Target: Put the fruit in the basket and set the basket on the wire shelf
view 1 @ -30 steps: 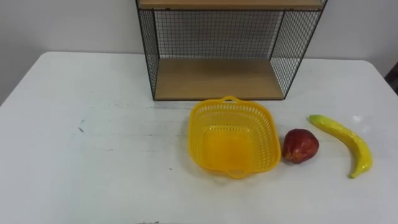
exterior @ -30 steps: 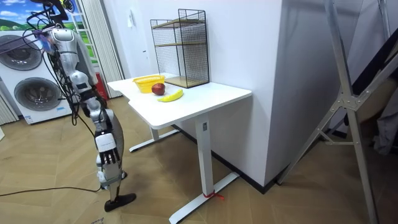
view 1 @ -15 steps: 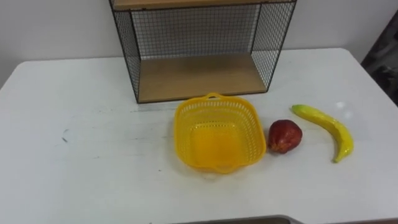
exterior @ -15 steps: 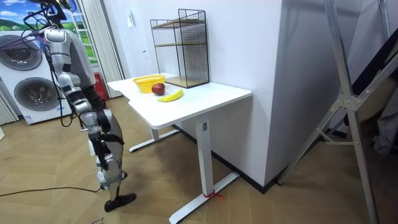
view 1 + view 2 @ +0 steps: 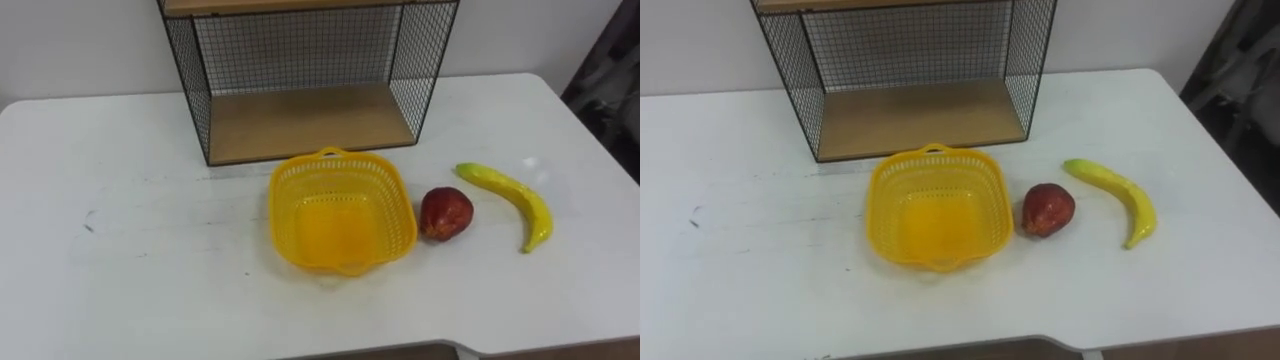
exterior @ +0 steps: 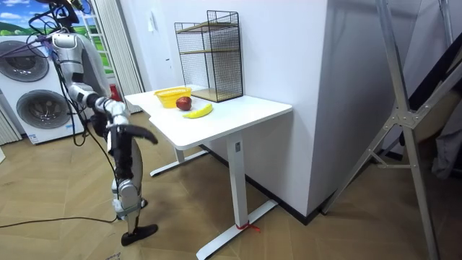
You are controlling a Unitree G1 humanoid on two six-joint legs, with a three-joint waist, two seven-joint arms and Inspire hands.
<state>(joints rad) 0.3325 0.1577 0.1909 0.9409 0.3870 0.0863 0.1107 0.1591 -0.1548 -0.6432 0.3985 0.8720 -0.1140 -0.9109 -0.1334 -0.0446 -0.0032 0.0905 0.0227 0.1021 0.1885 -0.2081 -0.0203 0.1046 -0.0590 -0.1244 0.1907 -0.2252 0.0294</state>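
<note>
Basket [image 5: 341, 172] is sitting empty on the counter [image 5: 130, 280] in front of the shelf [image 5: 305, 122], apple [image 5: 445, 213] just beside it, banana [image 5: 515, 192] near, right hand [image 6: 149, 137] hovering out front, its fingers wide open.

- One yellow basket [image 5: 335, 225] on the tabletop [image 5: 120, 280].
- One red apple [image 5: 445, 213], just right of the basket.
- One banana [image 5: 507, 200], farther right of the basket.
- One wire shelf [image 5: 305, 80], behind the basket.

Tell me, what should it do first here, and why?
Probably reach for the apple first. The yellow basket is empty, both fruits lie on the table, and the apple sits just to the basket's right, closer than the banana. The basket should go onto the wire shelf only once both are inside.
</note>
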